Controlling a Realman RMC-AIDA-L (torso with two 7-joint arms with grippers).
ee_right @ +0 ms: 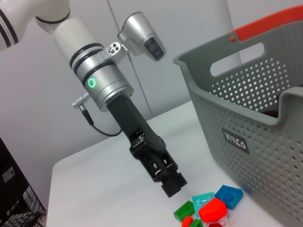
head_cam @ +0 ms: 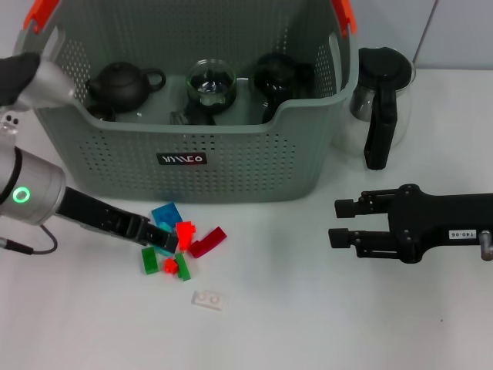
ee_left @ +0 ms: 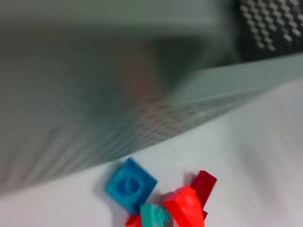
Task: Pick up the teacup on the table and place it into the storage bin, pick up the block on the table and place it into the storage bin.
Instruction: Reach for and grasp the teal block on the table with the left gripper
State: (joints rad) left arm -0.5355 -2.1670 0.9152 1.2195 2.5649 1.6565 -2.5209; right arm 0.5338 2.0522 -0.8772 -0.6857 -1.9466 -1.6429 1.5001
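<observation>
The left gripper (head_cam: 166, 240) is down low on the table (head_cam: 308, 324), right at a small heap of coloured blocks just in front of the storage bin (head_cam: 192, 166). Whether its fingers are open or closed cannot be told from any view. The heap holds a blue block (head_cam: 166, 213), a red block (head_cam: 186, 231), a dark red block (head_cam: 207, 242) and a green block (head_cam: 149, 260), all bunched together (the red one sits right at the gripper's tip). A clear block (head_cam: 209, 299) lies a little apart, nearer the robot.

Inside the bin are a dark teapot (head_cam: 123, 85), a glass cup (head_cam: 211, 83) and a dark round pot (head_cam: 279, 77). A glass jug with a black handle (head_cam: 380, 96) stands on the table just beside the bin, on the robot's right.

The right gripper (head_cam: 337, 222) hovers well away from the blocks on the right side, fingers spread apart and holding nothing.
</observation>
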